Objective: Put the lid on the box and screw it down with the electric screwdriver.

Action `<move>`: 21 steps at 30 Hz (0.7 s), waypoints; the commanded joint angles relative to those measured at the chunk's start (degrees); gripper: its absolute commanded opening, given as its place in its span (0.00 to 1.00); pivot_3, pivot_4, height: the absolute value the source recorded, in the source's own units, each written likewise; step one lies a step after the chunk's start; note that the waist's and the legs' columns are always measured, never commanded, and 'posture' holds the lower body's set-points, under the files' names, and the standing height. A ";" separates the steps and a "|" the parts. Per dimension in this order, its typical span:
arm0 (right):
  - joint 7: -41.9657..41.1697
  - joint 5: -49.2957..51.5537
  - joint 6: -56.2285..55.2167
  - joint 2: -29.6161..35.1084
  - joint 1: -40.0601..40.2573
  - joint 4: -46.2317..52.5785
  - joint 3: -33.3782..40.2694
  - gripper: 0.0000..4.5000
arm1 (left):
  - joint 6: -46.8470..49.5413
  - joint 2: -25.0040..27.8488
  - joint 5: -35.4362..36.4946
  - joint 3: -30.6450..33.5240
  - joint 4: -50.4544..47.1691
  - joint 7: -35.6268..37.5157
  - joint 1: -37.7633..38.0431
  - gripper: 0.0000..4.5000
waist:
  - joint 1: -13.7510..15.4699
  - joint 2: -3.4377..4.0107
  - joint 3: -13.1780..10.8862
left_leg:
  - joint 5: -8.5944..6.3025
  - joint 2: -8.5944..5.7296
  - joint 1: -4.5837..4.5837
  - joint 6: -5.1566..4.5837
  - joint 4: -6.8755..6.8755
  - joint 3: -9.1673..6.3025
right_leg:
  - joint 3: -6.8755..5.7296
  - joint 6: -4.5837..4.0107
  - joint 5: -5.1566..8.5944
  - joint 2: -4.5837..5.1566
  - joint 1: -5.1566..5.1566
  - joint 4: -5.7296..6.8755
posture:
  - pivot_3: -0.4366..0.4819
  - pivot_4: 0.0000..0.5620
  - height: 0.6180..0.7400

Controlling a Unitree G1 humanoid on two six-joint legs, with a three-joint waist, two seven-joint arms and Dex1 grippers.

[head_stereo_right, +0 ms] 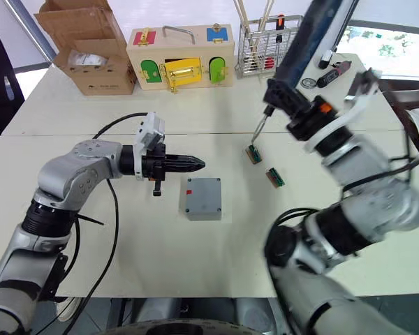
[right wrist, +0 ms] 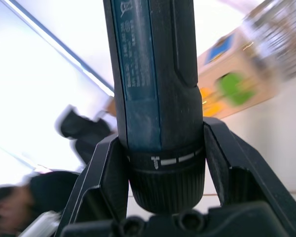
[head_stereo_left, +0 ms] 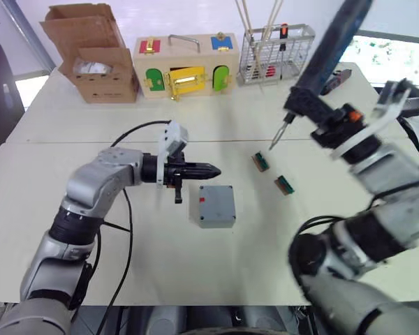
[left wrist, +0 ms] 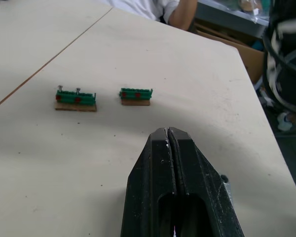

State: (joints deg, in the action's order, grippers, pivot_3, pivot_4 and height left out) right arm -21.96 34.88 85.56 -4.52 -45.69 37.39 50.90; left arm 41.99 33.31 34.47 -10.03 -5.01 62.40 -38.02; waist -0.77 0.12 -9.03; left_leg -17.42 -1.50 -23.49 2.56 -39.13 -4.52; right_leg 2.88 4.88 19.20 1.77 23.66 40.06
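The grey plastic box (head_stereo_left: pixel 216 206) sits square on the pale, matte table (head_stereo_left: pixel 91 139), near the middle, with a small red mark on its top near the left edge. Its top looks flat and closed, smooth grey with rounded corners; whether that surface is the lid cannot be told from here.

The left gripper (head_stereo_left: pixel 211 169) hovers just beyond the box's far-left corner, pointing right, its two black fingers (left wrist: pixel 175 173) pressed together into a blunt wedge with nothing between them. The scuffed finger faces show fine pale speckles in the left wrist view.

The right gripper (right wrist: pixel 160 158) is clamped around the electric screwdriver (head_stereo_left: pixel 328 52), a thick dark blue-black cylinder with a ribbed collar and a printed label. The tool tilts, its handle rising far and right, its thin metal bit pointing down towards the table. The tip hangs above the farther of two small green terminal blocks (head_stereo_left: pixel 260 162) on brown bases, right of the box.

Along the far edge stand an open brown cardboard box (head_stereo_left: pixel 91 56), a wooden box with coloured doors (head_stereo_left: pixel 185 66) and a wire basket (head_stereo_left: pixel 276 52).
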 commanded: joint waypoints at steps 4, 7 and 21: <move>-1.18 -3.21 -22.49 2.69 13.36 10.78 -21.08 0.42 | 1.79 4.01 -0.07 1.29 -0.18 3.48 -1.57 0.00 | -0.51 0.01 0.01 | 0.00 -0.03 0.02 0.01 0.01 -0.02 | 0.00 0.00 0.00 -0.01 -0.01 0.00 | 0.48 0.27 1.00; -3.60 -8.59 -35.01 6.84 21.98 10.66 -33.49 0.42 | 1.55 4.78 -0.74 -0.10 -0.73 4.64 -1.62 0.00 | -1.74 0.01 0.01 | 0.00 0.00 0.06 0.00 0.10 -0.02 | 0.01 0.00 0.01 -0.08 0.02 0.00 | 0.48 0.27 1.00; -4.18 -18.01 -63.21 10.97 36.75 3.03 -54.55 0.42 | -3.63 5.52 -8.53 -5.88 -3.27 5.47 3.05 0.00 | -1.67 0.01 0.01 | 0.02 0.07 0.11 0.03 0.00 -0.02 | 0.03 0.00 0.01 -0.12 -0.02 -0.04 | 0.48 0.27 1.00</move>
State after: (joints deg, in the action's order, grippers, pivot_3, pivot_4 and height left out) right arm -25.75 16.58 25.16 6.39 -8.49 38.63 -2.79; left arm 40.21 38.38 27.01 -15.75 -6.82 67.62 -34.95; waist -2.44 0.13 -9.03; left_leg -17.40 -1.43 -23.36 2.59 -39.13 -4.54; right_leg 2.91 4.88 19.21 1.65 23.63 40.00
